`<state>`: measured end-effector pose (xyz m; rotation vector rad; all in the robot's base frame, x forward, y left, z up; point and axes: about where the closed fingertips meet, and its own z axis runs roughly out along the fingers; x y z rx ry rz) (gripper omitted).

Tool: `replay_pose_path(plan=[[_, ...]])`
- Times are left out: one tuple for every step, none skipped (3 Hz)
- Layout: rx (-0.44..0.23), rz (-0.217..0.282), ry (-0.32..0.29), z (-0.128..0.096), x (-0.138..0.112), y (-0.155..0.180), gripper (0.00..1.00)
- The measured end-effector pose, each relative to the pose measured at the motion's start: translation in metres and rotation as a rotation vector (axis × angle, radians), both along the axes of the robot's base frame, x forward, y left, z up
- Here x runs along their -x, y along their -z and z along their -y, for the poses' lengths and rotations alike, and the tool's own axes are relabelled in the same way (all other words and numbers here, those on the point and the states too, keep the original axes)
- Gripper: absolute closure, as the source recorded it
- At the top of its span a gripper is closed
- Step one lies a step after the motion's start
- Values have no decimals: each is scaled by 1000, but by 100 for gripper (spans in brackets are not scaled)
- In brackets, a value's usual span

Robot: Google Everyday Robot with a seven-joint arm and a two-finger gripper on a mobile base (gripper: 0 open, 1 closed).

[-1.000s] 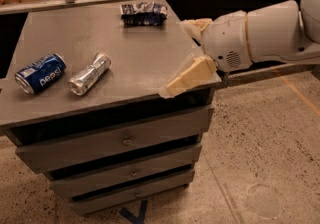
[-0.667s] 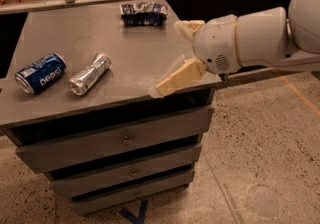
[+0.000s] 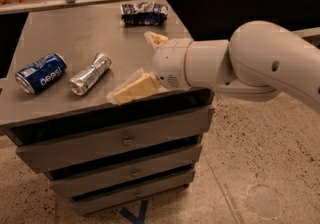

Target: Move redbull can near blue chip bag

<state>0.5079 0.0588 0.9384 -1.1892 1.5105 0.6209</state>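
The redbull can (image 3: 90, 74) is slim and silver and lies on its side at the front left of the grey cabinet top (image 3: 75, 33). The blue chip bag (image 3: 144, 13) lies at the back of the top, right of the middle. My gripper (image 3: 132, 66) hovers over the front right part of the top, just right of the redbull can and not touching it. Its two cream fingers (image 3: 136, 88) are spread wide apart with nothing between them. The white arm reaches in from the right.
A blue Pepsi can (image 3: 41, 72) lies on its side left of the redbull can. The cabinet has several drawers (image 3: 125, 140) below its top. A rail and shelf run behind it. Speckled floor lies to the right.
The arm and open gripper have moved left across the cabinet's front right corner, closer to the redbull can. The cans and the bag have not moved.
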Motion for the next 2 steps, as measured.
replay_pose_path(plan=[[-19,11,-15,-29,-20,10,0],[-18,26,-50,-56,-42,17,0]])
